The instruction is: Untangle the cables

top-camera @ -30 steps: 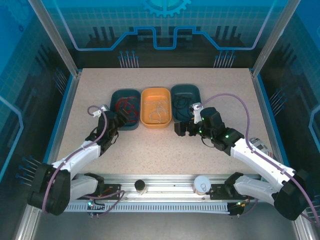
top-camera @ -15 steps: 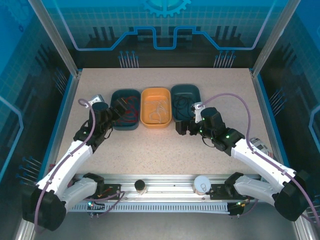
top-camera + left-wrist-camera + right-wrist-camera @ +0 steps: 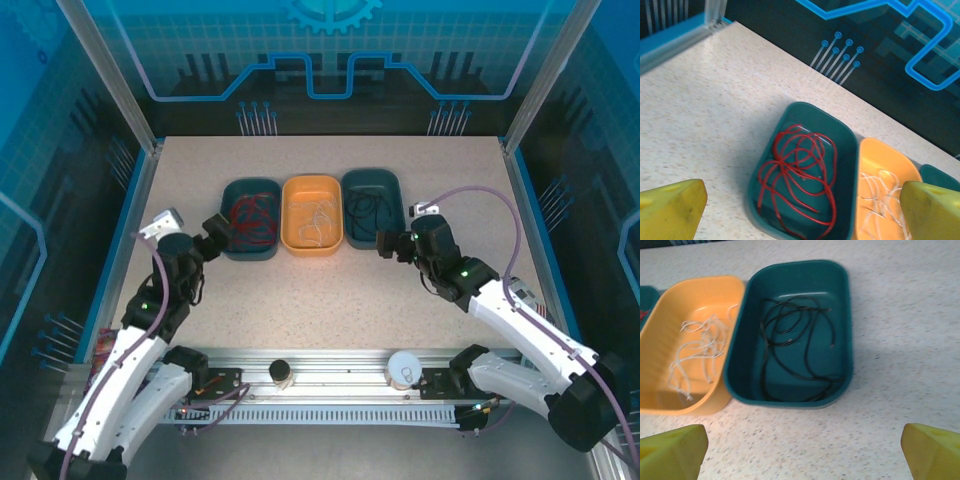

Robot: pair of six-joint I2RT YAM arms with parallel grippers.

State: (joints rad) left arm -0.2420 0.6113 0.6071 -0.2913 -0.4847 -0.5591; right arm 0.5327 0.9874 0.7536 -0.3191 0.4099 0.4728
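Found the red cable (image 3: pixel 785 167) curled in the left teal bin (image 3: pixel 852 165), the whitish cable (image 3: pixel 700 347) in the orange bin (image 3: pixel 705 282) beside it, and the black cable (image 3: pixel 785 327) in the right teal bin (image 3: pixel 850 340). Saw the left gripper (image 3: pixel 212 238) and the right gripper (image 3: pixel 388 244) just beside the outer bins, fingers spread wide, holding nothing.

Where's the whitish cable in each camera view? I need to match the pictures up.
Top external: the whitish cable lies in the middle tray of the row of three.
Left wrist: lower right, just right of the red cable.
Right wrist: left side, left of the black cable.
Shared landmark: the orange tray that holds it.
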